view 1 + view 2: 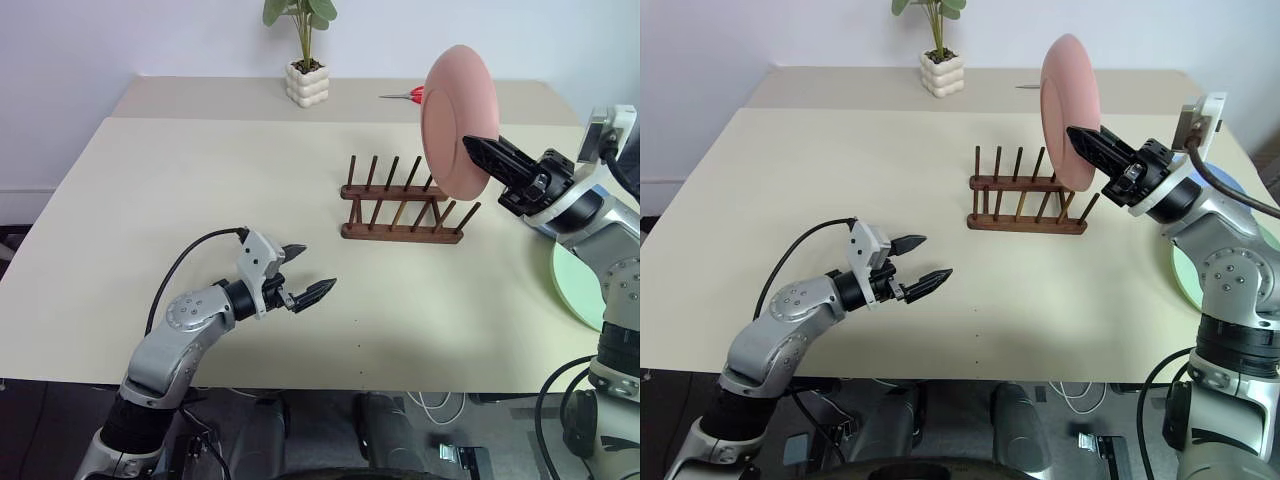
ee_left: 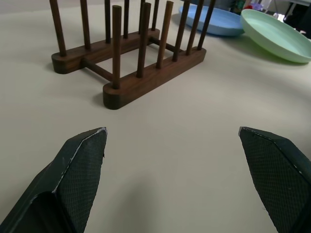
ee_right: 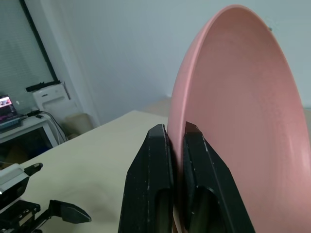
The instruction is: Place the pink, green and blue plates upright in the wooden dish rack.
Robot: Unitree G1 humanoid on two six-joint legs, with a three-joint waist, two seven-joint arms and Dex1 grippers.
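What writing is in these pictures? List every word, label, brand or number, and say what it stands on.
None can be read: the round pink plate, the dark-brown wooden dish rack, the white ribbed plant pot and the beige table bear no readable writing.

A potted plant (image 1: 305,60) and red scissors (image 1: 405,95) sit on the table (image 1: 150,230).

Dark wooden rack (image 1: 403,207); matt, perhaps plastic, pink plate (image 1: 455,120).
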